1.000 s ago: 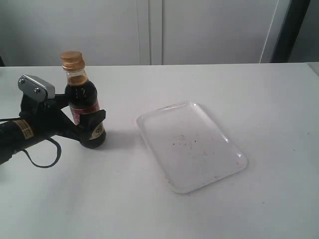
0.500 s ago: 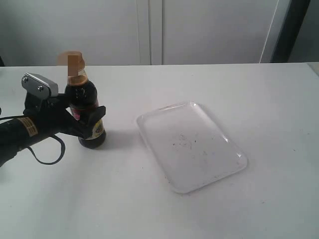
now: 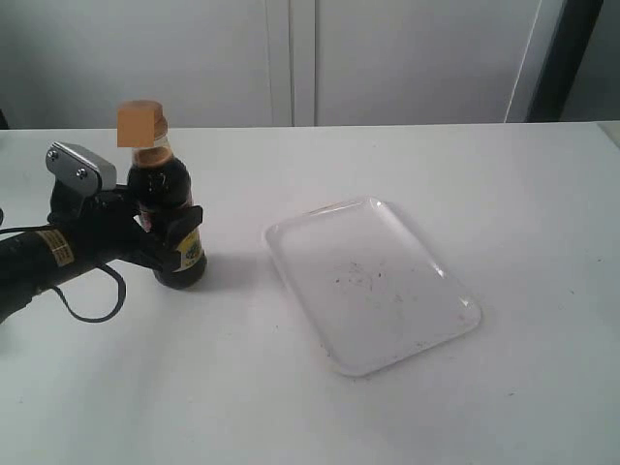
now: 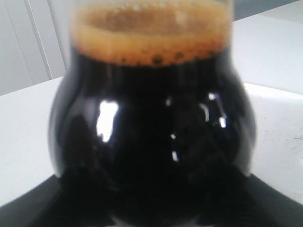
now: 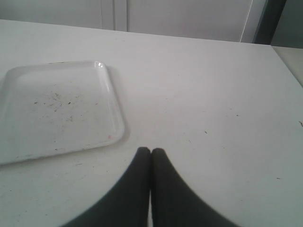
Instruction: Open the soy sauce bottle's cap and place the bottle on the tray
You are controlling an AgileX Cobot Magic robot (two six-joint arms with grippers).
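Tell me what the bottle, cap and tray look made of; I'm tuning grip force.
Bottle: probably glass, clear and glossy, with sharp highlights over the dark liquid. Cap: looks like matte orange-brown plastic, though blurred here. Tray: seemingly thin white plastic, smooth, slightly glossy rim, a few dark specks.

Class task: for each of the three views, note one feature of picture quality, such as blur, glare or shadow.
Exterior view: the cap is smeared into a blurred block. Left wrist view: the bottle fills the frame, soft-edged, with bright glare spots on the glass. Right wrist view: sharp and evenly lit; the tray shows its specks clearly.
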